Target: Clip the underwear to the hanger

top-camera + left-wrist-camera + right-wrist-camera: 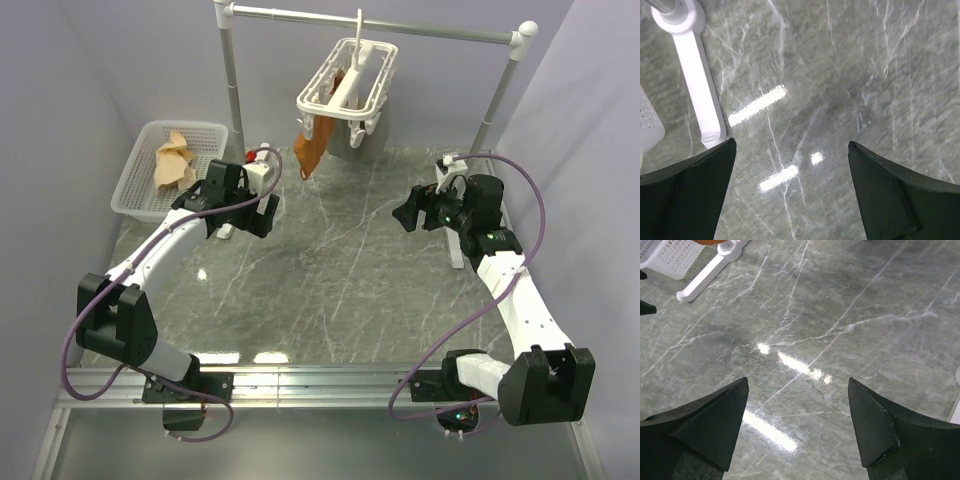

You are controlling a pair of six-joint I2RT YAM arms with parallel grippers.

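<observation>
The pale beige underwear (pixel 174 162) lies crumpled in the white mesh basket (pixel 140 190) at the back left. The white hanger (pixel 348 87) hangs by its hook from the rail at the back, with a rust-orange garment (pixel 310 148) and a grey garment (pixel 350 140) clipped under it. My left gripper (pixel 262 215) is open and empty over the table, right of the basket; its wrist view (pixel 790 165) shows bare marble between the fingers. My right gripper (pixel 406 213) is open and empty over the right part of the table, as its wrist view (pixel 797 400) shows.
The white rail (pixel 380 25) stands on two posts with flat white feet; the left foot (pixel 699 75) lies just beyond my left fingers and also shows in the right wrist view (pixel 710 272). The basket corner (pixel 670 257) shows far left. Grey walls close in both sides.
</observation>
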